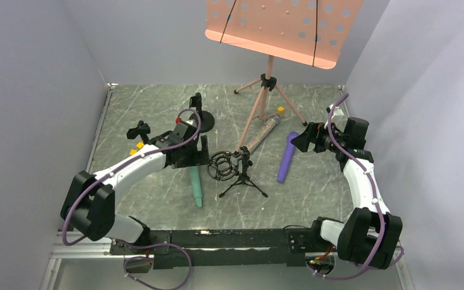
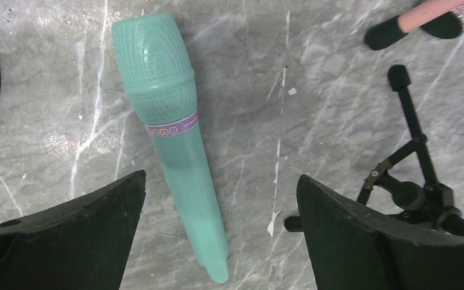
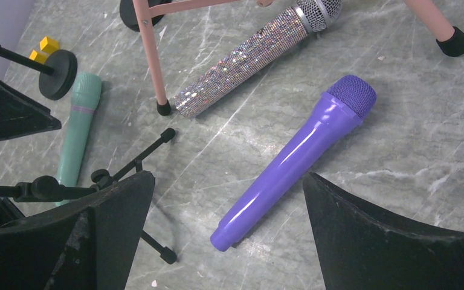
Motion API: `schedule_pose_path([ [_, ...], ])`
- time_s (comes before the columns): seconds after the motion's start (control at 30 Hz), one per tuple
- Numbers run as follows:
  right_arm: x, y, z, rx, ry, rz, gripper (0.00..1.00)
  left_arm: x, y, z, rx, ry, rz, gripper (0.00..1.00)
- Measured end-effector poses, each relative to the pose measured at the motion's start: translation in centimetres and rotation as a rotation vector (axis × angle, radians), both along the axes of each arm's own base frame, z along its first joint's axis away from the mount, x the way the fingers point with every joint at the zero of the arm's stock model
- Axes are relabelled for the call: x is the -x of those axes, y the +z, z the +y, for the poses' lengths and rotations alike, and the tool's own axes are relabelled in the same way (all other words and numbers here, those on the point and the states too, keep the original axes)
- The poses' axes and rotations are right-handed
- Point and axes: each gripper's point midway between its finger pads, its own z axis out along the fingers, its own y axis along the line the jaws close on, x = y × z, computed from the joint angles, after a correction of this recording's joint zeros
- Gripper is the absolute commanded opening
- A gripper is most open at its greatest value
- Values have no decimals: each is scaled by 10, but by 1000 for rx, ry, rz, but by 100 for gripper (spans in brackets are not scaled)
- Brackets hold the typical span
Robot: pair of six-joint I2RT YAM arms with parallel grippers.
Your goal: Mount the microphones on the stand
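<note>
**Left.** Your left gripper [image 2: 220,181] hangs with jaws spread wide, empty, over the mint mic [image 2: 169,133]. The mic lies flat just left of the tripod stand [image 1: 241,175].

**Right.** Your right gripper [image 3: 228,176], likewise spread and empty, hangs over the purple mic [image 3: 296,163], which lies flat on bare table [image 1: 157,199] right of the tripod stand.

**Centre.** The glitter mic [image 3: 248,60] lies between the legs of the music stand [image 3: 148,54], its tail just beside one foot. A round-base stand [image 1: 200,118] sits beyond your left gripper.

**Edges.** Walls [image 1: 36,90] close both sides.

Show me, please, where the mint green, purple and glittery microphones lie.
mint green microphone [image 2: 190,175]: left wrist view, middle of its handle.
purple microphone [image 3: 287,168]: right wrist view, middle of its handle.
glittery microphone [image 3: 248,60]: right wrist view, middle of its sparkly barrel.
</note>
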Motion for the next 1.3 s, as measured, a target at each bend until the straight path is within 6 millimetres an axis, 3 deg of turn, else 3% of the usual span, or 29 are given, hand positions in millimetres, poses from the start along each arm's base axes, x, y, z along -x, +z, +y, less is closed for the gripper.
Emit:
schedule_pose_path([
  [0.13, 0, 0, 0, -1, 0, 0, 100, 3, -12, 2, -35, -2, 33, 99],
  [0.33, -2, 5, 8, -68, 15, 4, 100, 0, -7, 1, -44, -55, -4, 99],
  [0.5, -2, -6, 23, -132, 30, 53, 100, 1, 22, -3, 19, -127, -133, 99],
  [0.73, -2, -25, 83, -94, 21, 158, 100, 8, 63, -3, 104, -163, -295, 99],
  [0.93, -27, -54, 98, -55, -158, 262, 100, 22, 77, 6, 136, -161, -355, 99],
  [1.17, -52, -78, 126, 31, -322, 250, 99, 33, 92, 12, 160, -153, -390, 99],
  [1.3, -76, -90, 123, 58, -466, 242, 96, 37, 98, 14, 173, -148, -403, 99],
])
